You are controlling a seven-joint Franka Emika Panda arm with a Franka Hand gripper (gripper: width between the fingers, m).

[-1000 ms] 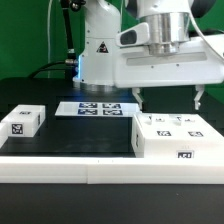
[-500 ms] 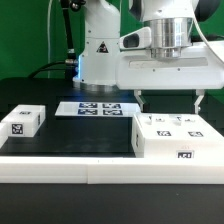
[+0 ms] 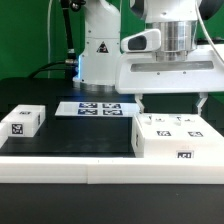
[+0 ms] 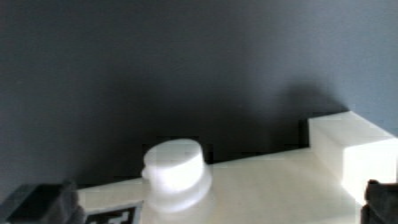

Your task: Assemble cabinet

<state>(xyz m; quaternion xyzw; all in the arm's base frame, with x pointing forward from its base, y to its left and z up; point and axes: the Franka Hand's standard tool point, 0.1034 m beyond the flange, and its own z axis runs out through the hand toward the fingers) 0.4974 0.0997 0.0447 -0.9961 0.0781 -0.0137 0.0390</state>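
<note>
Lying nearest in the exterior view, a long white bar (image 3: 60,172) edges the black table (image 3: 90,135). Just behind it, toward the exterior view's right, sits the large white hollow plastic cabinet (image 3: 178,140), with tags on its top and front. A small white tagged block (image 3: 22,120) rests well apart on the left. The white arm's two-finger gripper (image 3: 171,102) hangs just above the cabinet, its dark fingers (image 3: 140,101) spread wide and grasping nothing. Farther back lies the flat white marker board (image 3: 88,108). In the wrist view, white cabinet surfaces lie between the parted fingertips (image 4: 39,203).
</note>
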